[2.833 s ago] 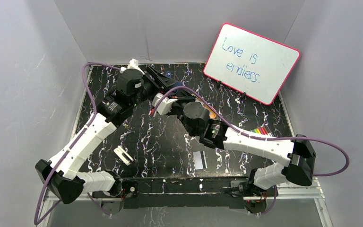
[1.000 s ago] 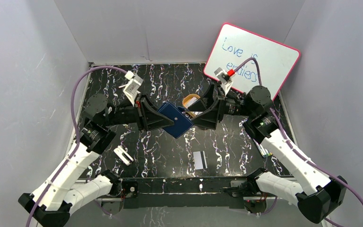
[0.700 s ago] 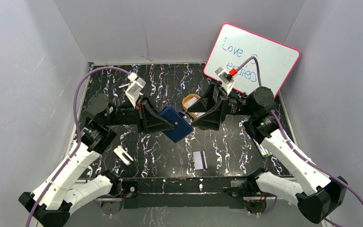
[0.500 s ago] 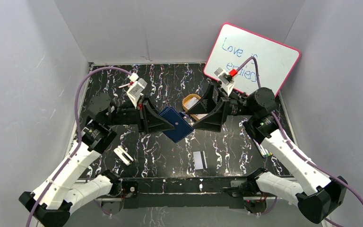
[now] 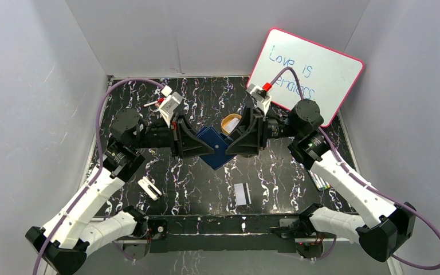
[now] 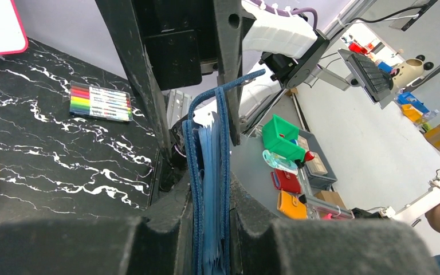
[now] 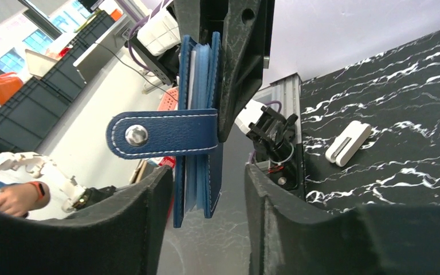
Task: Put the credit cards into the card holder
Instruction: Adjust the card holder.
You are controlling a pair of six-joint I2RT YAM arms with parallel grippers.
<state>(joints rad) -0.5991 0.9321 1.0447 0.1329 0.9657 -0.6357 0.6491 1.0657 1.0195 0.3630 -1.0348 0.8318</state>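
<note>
Card holder: the dark blue card holder (image 5: 215, 148) is up in the air over the middle of the table (image 5: 195, 177), standing on its edge.
Snap tab: the snap tab (image 7: 160, 134) is undone and sticks out to one side.
Left gripper: the left gripper (image 6: 209, 212) squeezes the holder tight at one end.
Right gripper: the right gripper (image 7: 209, 172) has its fingers apart, one on each side of the other end. It may touch one side, but that is hard to see.
Credit card: one pale credit card (image 5: 241, 193) with a dark stripe lies flat near the front edge.
Orange tin: the orange tin (image 5: 230, 122) sits just behind the holder.
White clip: the white clip (image 5: 149, 188) lies front left.
Marker pens: the marker pens (image 6: 100, 103) lie at the right.
Whiteboard: the whiteboard (image 5: 305, 76) leans at the back right.
</note>
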